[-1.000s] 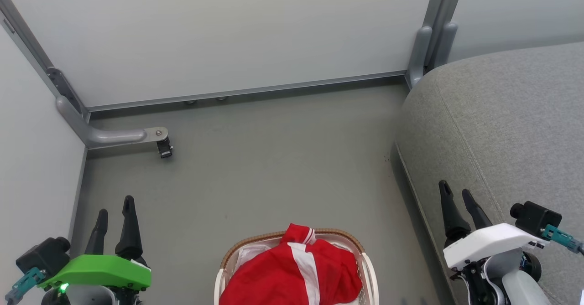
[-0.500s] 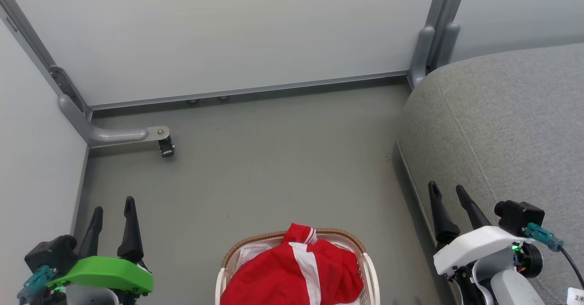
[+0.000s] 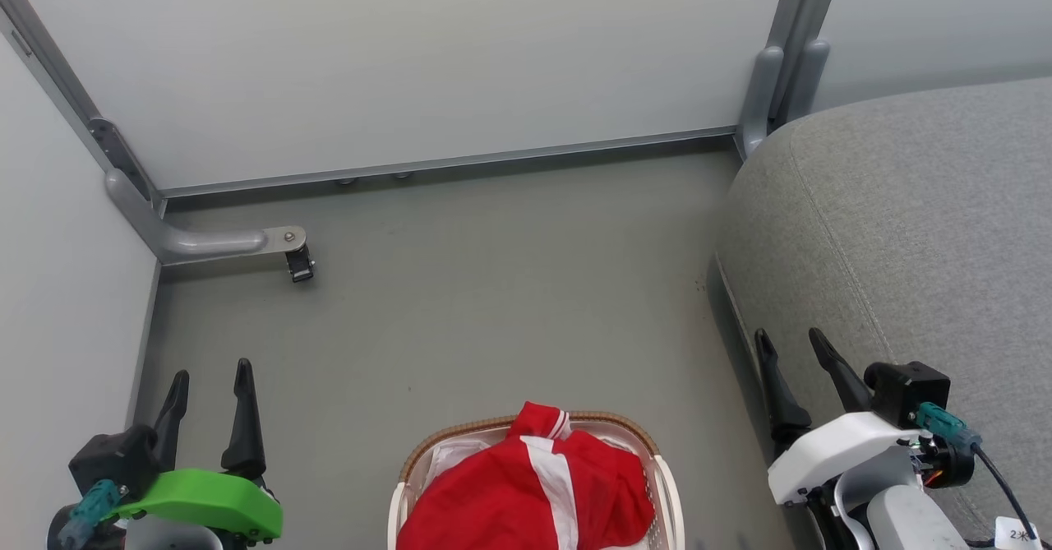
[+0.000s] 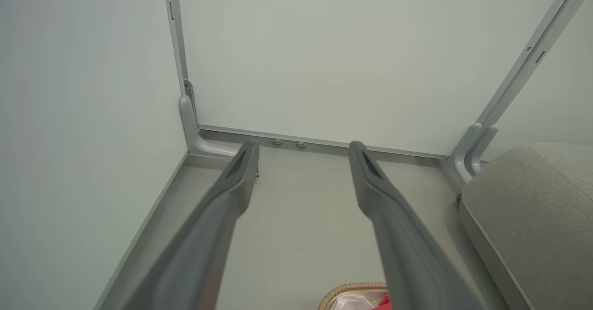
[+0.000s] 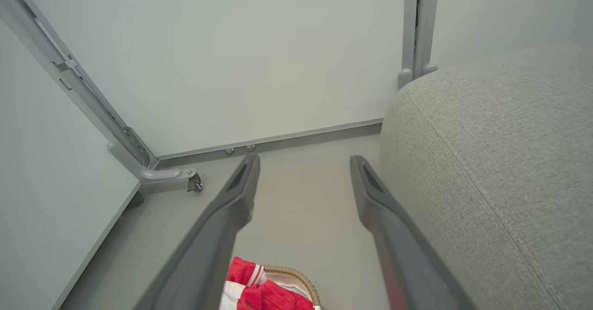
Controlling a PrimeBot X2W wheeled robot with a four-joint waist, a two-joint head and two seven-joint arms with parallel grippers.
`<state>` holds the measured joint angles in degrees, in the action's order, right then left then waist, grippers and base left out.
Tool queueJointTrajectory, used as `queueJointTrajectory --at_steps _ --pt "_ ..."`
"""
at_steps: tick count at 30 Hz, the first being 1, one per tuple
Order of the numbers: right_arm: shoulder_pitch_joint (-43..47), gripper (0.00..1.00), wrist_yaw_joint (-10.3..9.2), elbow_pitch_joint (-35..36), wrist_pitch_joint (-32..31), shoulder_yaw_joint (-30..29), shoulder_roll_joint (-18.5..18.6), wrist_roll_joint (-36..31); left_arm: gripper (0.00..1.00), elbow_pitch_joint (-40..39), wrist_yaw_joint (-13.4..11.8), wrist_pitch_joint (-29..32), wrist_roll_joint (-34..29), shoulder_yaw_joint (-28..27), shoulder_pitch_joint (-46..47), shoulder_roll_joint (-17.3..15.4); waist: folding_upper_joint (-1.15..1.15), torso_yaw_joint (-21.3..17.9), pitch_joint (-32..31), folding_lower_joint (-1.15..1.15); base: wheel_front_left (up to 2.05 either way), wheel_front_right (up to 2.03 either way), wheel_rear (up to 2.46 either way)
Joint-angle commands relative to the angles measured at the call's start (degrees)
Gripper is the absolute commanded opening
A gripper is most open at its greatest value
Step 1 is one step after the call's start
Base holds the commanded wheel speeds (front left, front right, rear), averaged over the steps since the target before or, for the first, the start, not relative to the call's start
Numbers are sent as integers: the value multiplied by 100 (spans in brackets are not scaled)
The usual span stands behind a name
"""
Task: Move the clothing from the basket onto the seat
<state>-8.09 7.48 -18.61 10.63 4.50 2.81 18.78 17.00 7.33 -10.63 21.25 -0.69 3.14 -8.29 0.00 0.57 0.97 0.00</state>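
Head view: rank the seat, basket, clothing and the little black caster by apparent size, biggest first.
1. the seat, largest even though the frame edge cuts it off.
2-3. the basket and the clothing: nearly alike, both cropped at the bottom, so left unranked.
4. the caster.

Clothing (image 3: 526,496) in basket (image 3: 670,492); seat (image 3: 904,229) right of basket.

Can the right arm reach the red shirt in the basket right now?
Probably yes. The right gripper is open, the clothing lies heaped in the basket to its left, and nothing visible stands between them; the seat is on its other side.
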Motion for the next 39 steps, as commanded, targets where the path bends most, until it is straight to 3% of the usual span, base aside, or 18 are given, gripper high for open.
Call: queueJointTrajectory --at_steps 1,26,31,39 --pt "-110 100 2 13 52 13 29 -159 100 -21 20 -50 -137 -1 -27 -68 0 0 2 0 0 0 0" --pt "11 100 0 -128 333 -100 18 -1148 100 94 22 -334 -1019 89 -189 -53 0 -21 54 0 0 0 0" --pt "-243 100 0 -5 386 -8 17 -1355 100 152 22 -384 -1020 528 -87 -146 0 -140 412 0 0 0 0" --pt "-772 100 0 298 464 235 19 -1655 100 496 23 -473 -768 1725 611 -365 0 -442 1530 0 0 0 0"
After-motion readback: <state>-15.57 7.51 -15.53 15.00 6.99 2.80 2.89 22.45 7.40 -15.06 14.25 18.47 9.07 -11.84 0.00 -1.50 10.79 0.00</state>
